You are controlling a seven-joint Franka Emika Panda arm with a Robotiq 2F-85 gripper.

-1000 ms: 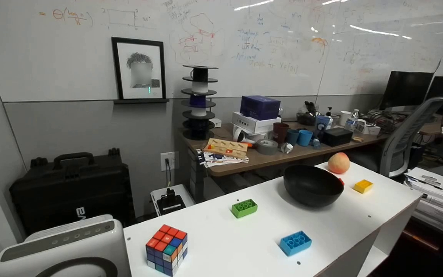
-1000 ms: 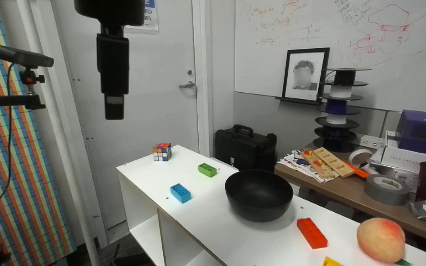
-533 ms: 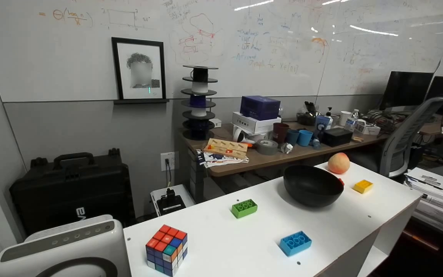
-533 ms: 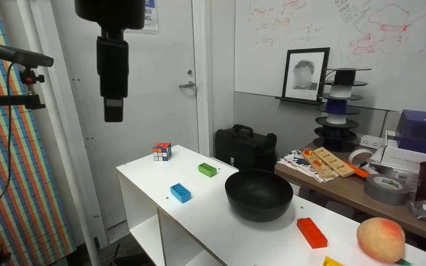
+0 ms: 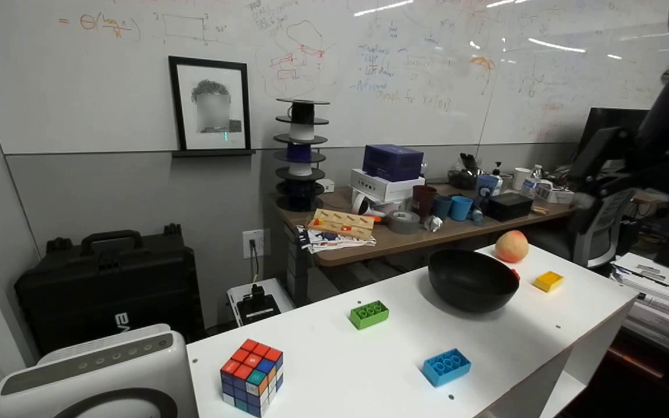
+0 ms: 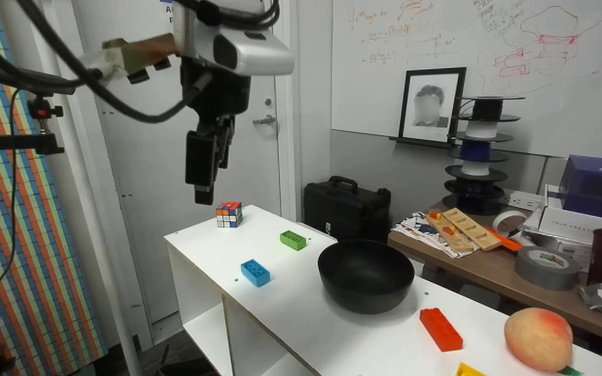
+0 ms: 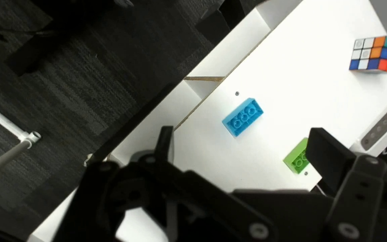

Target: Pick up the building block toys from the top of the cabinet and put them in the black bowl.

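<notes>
You have the white worktop (image 5: 323, 366) below the level of your hand (image 7: 241, 130), whose fingers stand spread. The black bowl (image 6: 366, 300) rests upright on the worktop. In your wrist view, the blue block (image 7: 243, 117) appears between the fingers, below them on the worktop; one finger partly covers the green block (image 7: 296, 156). The bowl separates both from the yellow block (image 5: 548, 281).

Blocks (image 6: 255, 273) on cabinet (image 6: 290, 300), either side of bowl (image 6: 366, 282).
</notes>
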